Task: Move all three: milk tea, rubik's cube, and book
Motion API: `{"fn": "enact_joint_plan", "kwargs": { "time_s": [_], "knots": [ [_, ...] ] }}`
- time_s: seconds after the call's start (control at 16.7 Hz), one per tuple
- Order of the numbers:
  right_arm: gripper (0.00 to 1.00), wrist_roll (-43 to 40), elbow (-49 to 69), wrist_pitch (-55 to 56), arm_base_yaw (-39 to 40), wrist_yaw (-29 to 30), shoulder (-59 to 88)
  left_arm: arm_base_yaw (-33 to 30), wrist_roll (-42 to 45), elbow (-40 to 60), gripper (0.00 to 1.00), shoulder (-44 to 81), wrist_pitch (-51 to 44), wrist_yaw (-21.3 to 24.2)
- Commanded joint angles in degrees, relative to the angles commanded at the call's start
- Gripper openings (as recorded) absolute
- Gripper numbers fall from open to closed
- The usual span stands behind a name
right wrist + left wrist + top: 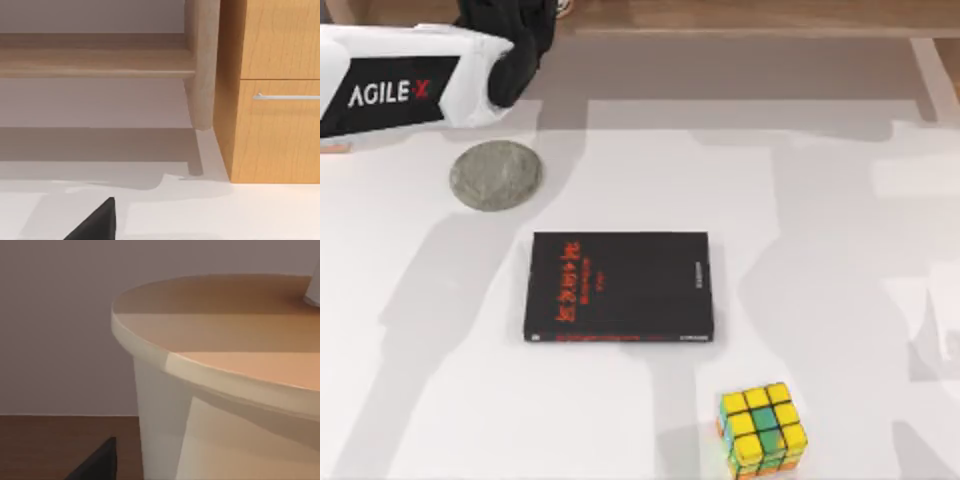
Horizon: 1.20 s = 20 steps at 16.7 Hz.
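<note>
The left gripper (97, 465) shows as one dark tip in the left wrist view, close against the milk tea (225, 340); whether it grips the cup cannot be told. The left arm (410, 85) reaches in over the table's far left corner. The cup has a flat peach top and a pale wall — a white piece, cut off at the frame's edge, stands on the top. Its contents are not visible.

On the white table (840, 260) lie a grey round disc (495, 175) at far left, a black book (618, 287) with red lettering in the middle, and the rubik's cube (763, 428) at the near edge, right of centre, partly cut off. The right gripper (95, 222) is a dark tip over the table, state unclear — facing a wooden cabinet (270, 100).
</note>
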Motion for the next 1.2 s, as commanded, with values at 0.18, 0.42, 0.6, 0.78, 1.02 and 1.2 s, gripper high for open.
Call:
{"fn": "enact_joint_plan", "kwargs": {
  "time_s": [0.18, 0.42, 0.6, 0.78, 1.02, 1.2],
  "knots": [
    [1.00, 0.00, 0.00, 0.00, 0.00, 0.00, 0.00, 0.00, 0.00, 0.00, 0.70, 0.00, 0.00, 0.00],
    [1.00, 0.00, 0.00, 0.00, 0.00, 0.00, 0.00, 0.00, 0.00, 0.00, 0.40, 0.00, 0.00, 0.00],
    [1.00, 0.00, 0.00, 0.00, 0.00, 0.00, 0.00, 0.00, 0.00, 0.00, 0.17, 0.00, 0.00, 0.00],
    [1.00, 0.00, 0.00, 0.00, 0.00, 0.00, 0.00, 0.00, 0.00, 0.00, 0.00, 0.00, 0.00, 0.00],
    [1.00, 0.00, 0.00, 0.00, 0.00, 0.00, 0.00, 0.00, 0.00, 0.00, 0.00, 0.00, 0.00, 0.00],
    [1.00, 0.00, 0.00, 0.00, 0.00, 0.00, 0.00, 0.00, 0.00, 0.00, 0.00, 0.00, 0.00, 0.00]
  ]
}}
